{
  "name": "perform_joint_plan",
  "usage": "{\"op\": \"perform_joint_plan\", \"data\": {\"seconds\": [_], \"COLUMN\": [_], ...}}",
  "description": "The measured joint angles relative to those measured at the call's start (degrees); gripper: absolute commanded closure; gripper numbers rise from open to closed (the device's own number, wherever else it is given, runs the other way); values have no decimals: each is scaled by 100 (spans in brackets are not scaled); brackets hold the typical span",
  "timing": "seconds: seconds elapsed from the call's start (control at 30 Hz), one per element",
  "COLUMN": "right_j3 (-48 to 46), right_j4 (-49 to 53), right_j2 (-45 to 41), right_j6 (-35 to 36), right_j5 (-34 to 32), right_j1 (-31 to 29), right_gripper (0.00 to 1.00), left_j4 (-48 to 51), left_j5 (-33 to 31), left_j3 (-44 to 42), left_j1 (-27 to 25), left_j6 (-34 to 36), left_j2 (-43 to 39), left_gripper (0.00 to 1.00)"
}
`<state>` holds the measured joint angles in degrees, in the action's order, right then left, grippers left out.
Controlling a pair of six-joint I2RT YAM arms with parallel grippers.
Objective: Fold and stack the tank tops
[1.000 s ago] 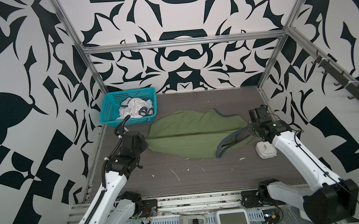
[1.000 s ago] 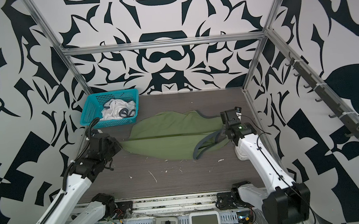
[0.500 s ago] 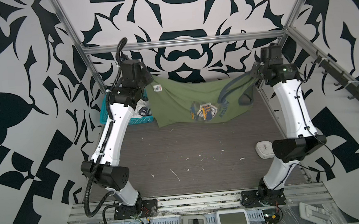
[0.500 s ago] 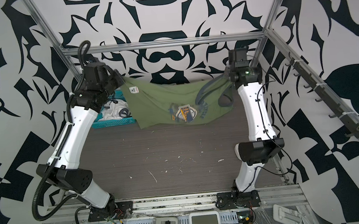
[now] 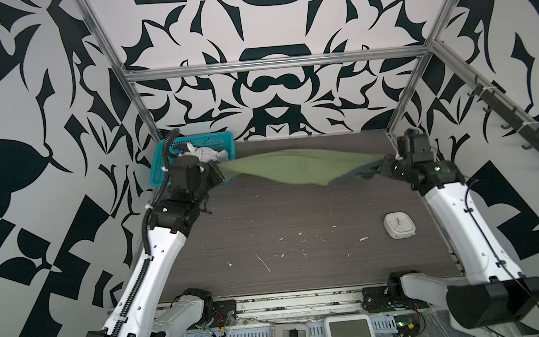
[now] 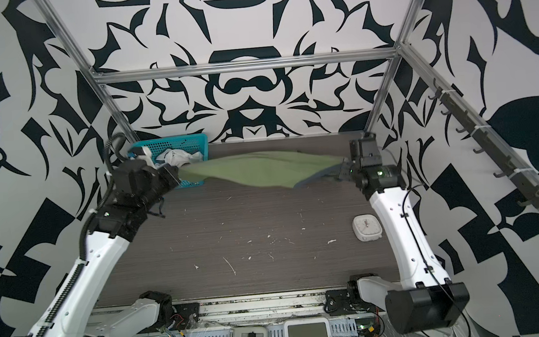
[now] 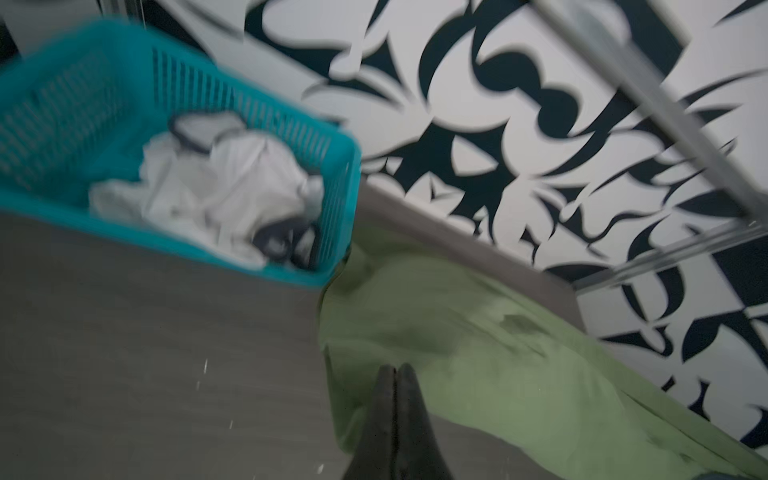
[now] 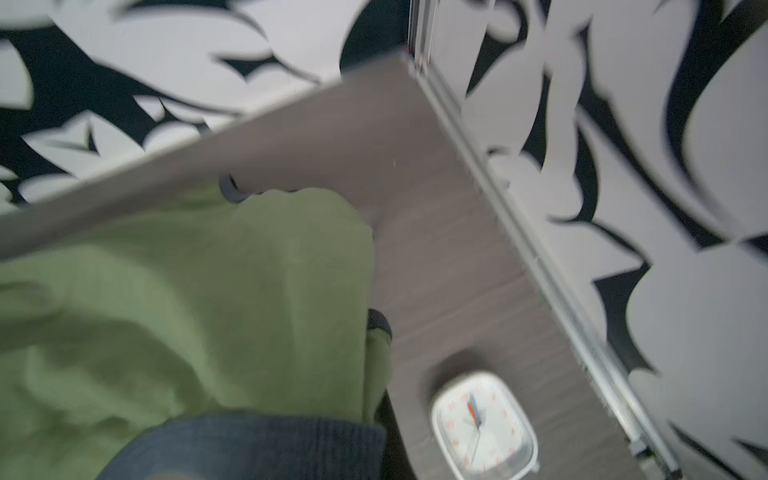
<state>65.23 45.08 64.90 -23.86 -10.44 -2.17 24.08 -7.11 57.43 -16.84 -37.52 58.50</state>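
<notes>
Across the far half of the tabletop (image 5: 299,226), the olive green tank top (image 5: 294,169) (image 6: 262,171) hangs stretched between the two arms and sags in the middle. Neither top view settles whether its lowest fold touches the wood. At its left end the left gripper (image 5: 217,175) (image 6: 176,176) has its jaws closed on the cloth. The left wrist view, badly blurred, shows the two dark fingers (image 7: 386,399) pressed together with no gap at the edge of the green fabric (image 7: 478,353), but how much cloth lies between them is hard to make out. At the other end the right gripper (image 5: 384,163) (image 6: 343,166) grips the grey-blue trimmed end with its jaws shut. In the right wrist view the jaws are covered by bunched green cloth (image 8: 208,291) and a band of trim cut off at the frame's edge. The white tank top (image 5: 209,154) (image 6: 175,157) (image 7: 216,187) lies crumpled in the teal basket (image 5: 200,140) (image 6: 174,140) (image 7: 104,54) at the far-left corner, partly hidden behind the left arm in both top views. A small white clock (image 5: 399,225) (image 6: 367,227) (image 8: 482,419) sits on the tabletop beside the right arm, well apart from the shirt.
</notes>
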Motion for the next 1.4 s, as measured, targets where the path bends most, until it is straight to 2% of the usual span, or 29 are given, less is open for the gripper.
{"op": "perform_joint_plan", "data": {"seconds": [0.07,0.17,0.27,0.37,0.5,0.6,0.7,0.83,0.93,1.03,1.2,1.4], "right_j3": [-914,-1561,-1613,-1556,-1462,-1434,-1486,-2197,-2765,-3233,-3499,-3558], "right_j4": [-160,-269,-369,-382,-310,-173,-92,-413,-686,-1196,-1912,-2516], "right_j2": [-111,188,575,595,162,-269,-490,-608,-481,-273,133,538], "right_j6": [-155,-286,-332,-367,-382,-413,-649,-1329,-1832,-2212,-2533,-2677], "right_j5": [229,407,391,271,87,109,234,577,835,1104,1325,1438], "right_j1": [0,2,13,11,-107,-533,-1464,-2811,-3366,-3620,-3766,-3788], "right_gripper": [90,62,44,24,25,27,32,36,38,38,42,62], "left_j4": [63,188,197,175,173,195,212,216,236,275,345,365], "left_j5": [136,173,216,212,92,-79,-238,-319,-317,-317,-319,-323], "left_j3": [-964,-1875,-2184,-2203,-2177,-2122,-2118,-2253,-2430,-2579,-2634,-2667], "left_j1": [-7,-9,-9,-9,-9,-9,-9,-9,-9,-9,-9,-9], "left_j6": [-179,-354,-455,-507,-511,-514,-542,-640,-715,-778,-876,-979], "left_j2": [-212,-428,-450,-444,-444,-444,-457,-601,-699,-717,-688,-625], "left_gripper": [100,100,100,100,100,100,100,100,100,100,100,100]}}
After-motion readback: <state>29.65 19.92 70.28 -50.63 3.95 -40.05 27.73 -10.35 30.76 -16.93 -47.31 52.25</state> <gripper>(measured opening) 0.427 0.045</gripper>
